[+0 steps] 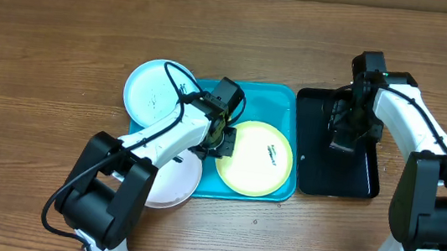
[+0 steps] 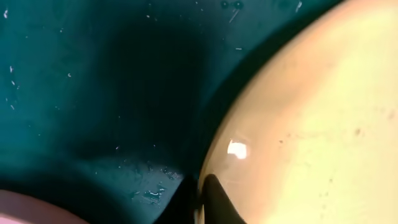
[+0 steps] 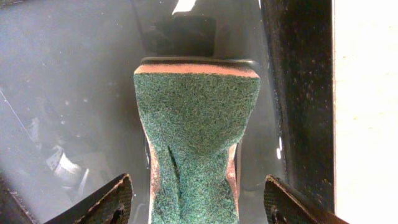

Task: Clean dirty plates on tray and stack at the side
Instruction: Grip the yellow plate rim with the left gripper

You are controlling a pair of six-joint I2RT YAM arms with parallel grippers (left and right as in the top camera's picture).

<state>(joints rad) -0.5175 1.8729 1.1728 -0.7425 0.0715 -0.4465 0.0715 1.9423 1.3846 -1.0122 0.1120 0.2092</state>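
Left gripper (image 1: 223, 142) on plate rim, right gripper (image 1: 345, 138) open over the sponge.
We see the left claw pinching the left rim of the yellow-green plate (image 1: 258, 156), which lies in the turquoise tray (image 1: 279, 101). The right hovers open over a green scouring sponge (image 3: 196, 124) in the black tray (image 1: 319, 174). The light blue plate (image 1: 153, 92) and white plate (image 1: 181, 184) overhang the turquoise tray's left edge.

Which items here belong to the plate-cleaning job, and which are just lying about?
Job:
turquoise tray
light blue plate
white plate
yellow-green plate
green sponge

Lying about:
black tray, though it may serve as the sponge's rest
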